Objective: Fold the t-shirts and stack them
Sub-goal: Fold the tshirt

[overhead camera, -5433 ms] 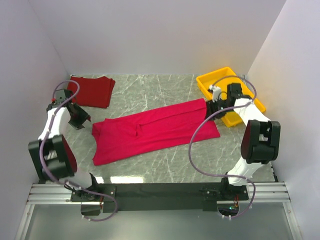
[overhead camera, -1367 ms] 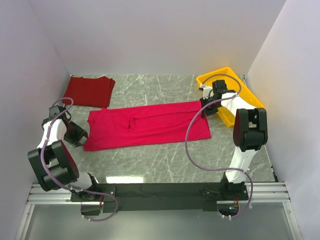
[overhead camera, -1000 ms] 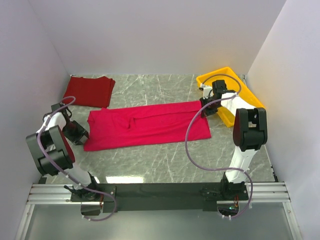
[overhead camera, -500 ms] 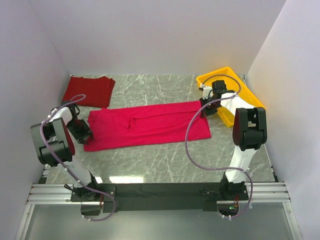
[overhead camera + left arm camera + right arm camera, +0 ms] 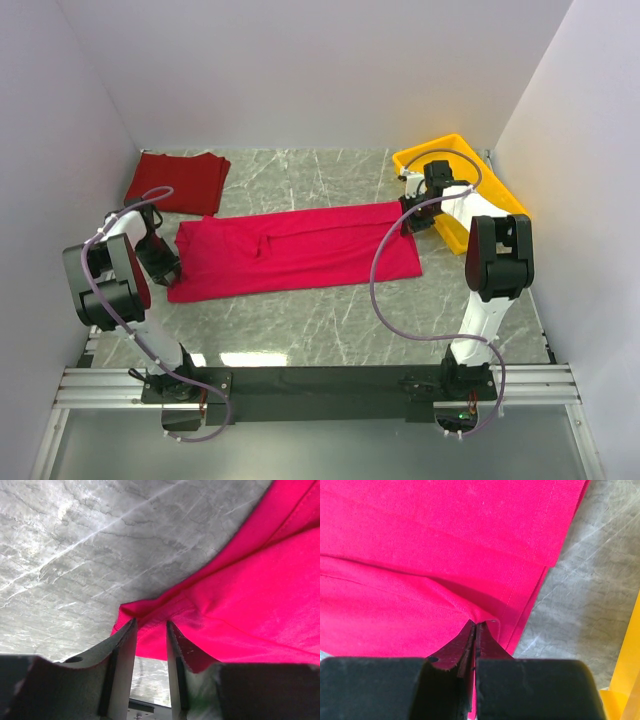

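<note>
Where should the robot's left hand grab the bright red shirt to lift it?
Probably its near-left corner hem, coming from the left. The bright red t-shirt lies flat, but that edge sticks out over bare table, so the left gripper can straddle it.

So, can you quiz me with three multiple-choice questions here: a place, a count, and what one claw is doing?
1. Where does the dark red t-shirt lie?
A at the far left corner of the table
B on the bright t-shirt
C at the near edge

2. How many t-shirts show?
A one
B two
C three

3. The right gripper is:
A wide open
B shut on the bright t-shirt's edge
C lifted clear of the cloth

Answers:
1 A, it sits folded at the far left.
2 B, one is dark and one is bright.
3 B, its fingers meet, pinching the hem.
</note>
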`<state>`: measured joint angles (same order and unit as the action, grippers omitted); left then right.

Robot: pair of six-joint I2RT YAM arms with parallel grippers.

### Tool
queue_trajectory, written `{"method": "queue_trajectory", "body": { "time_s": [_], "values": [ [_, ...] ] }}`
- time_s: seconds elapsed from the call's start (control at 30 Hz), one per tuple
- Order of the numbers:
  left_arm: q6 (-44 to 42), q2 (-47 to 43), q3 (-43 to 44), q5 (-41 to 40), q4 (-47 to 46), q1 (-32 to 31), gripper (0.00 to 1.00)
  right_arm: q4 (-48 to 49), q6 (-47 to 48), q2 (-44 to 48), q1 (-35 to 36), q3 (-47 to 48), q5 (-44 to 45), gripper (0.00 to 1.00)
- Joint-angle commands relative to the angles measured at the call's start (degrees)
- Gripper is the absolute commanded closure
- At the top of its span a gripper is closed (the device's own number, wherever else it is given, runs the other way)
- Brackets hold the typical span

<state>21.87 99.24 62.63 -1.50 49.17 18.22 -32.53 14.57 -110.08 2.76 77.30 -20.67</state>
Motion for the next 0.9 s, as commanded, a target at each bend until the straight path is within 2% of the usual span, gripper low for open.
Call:
{"method": "queue_trajectory", "body": {
  "time_s": [0.0, 0.13, 0.33, 0.4, 0.63, 0.7, 0.77, 0.83, 0.87],
  "values": [
    [-0.25, -0.98, 0.74, -0.53, -0.03, -0.11, 0.65, 1.42, -0.33, -0.22, 0.22, 2.68, -0.78, 1.00],
    [-0.51, 0.16, -0.31, 1.06, -0.91, -0.55, 0.66, 1.16, -0.33, 0.13, 0.22, 2.95, -0.87, 1.00],
    [-0.51, -0.18, -0.23, 1.06, -1.00, -0.81, 0.97, 0.54, -0.33, 1.01, 0.05, 3.12, -0.69, 1.00],
    [-0.42, -0.80, -0.32, 1.06, -0.92, -0.73, 0.99, 0.11, -0.24, 1.62, 0.05, 3.30, -0.69, 0.96],
    [-0.16, -5.02, -0.76, 1.67, -0.21, -0.73, 0.99, -3.76, 0.90, 7.15, -0.74, 3.21, -1.04, 0.66],
    [0.19, -6.59, -1.19, 1.67, 0.14, -0.81, 0.99, -4.64, 1.51, 9.35, -1.01, 2.60, -1.57, 0.64],
    [1.33, -7.39, -1.46, -0.50, 1.01, -0.73, 0.80, -5.52, 2.04, 11.02, -0.92, 1.28, -2.18, 0.63],
    [1.95, -8.62, -2.34, -1.40, 1.37, -0.73, 0.66, -5.79, 1.96, 11.82, -1.01, -0.56, -2.71, 0.63],
    [2.39, -8.97, -2.77, -1.49, 1.46, -0.73, 0.64, -5.70, 1.96, 12.69, -1.01, -1.26, -2.71, 0.63]
  ]
}}
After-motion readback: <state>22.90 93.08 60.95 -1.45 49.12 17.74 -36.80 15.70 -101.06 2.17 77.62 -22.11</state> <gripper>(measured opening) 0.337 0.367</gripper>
